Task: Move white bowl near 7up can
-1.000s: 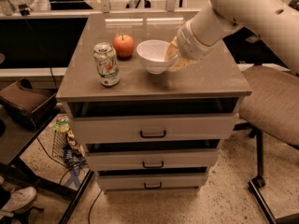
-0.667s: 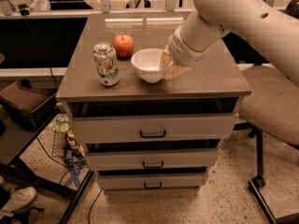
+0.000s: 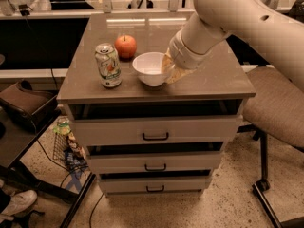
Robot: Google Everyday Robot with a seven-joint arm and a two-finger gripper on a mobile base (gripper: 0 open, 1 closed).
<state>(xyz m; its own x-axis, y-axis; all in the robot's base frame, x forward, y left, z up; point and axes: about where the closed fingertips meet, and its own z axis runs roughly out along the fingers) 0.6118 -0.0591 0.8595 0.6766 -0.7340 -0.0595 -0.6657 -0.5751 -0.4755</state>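
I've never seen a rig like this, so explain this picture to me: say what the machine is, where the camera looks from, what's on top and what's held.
The big white shape is a robot arm reaching in from the upper right. There is only one picture, looking down at the front of a drawer cabinet; the camera's mount isn't shown. At the arm's tip is the gripper, a two-finger clamp, opening at the right rim of the white bowl. On the cabinet top, the 7up can stands at the left with a red apple just behind it. The bowl is right of the can, not touching it.
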